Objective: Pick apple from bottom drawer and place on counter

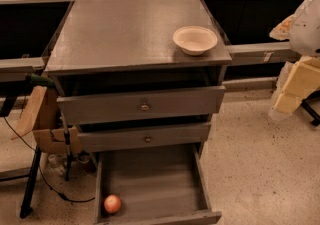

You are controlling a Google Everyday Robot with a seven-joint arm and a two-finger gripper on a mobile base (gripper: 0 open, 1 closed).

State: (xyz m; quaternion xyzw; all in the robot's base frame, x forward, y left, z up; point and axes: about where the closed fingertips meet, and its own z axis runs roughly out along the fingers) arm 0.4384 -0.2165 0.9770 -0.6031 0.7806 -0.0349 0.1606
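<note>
Claw [294,91] at right edge, openness unclear, well apart from apple [112,203] at front-left of bottom drawer [155,184].

Pale gripper [295,89] cut off by the right edge, its form hard to make out, bottom drawer [155,184] down and left of the jaws, front lip clipped by the lower edge, dark bench [25,29] far left, interior lost in shadow

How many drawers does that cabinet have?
3: the top drawer, the middle drawer, and the open bottom drawer holding the apple. The gripper is at the right edge.
</note>
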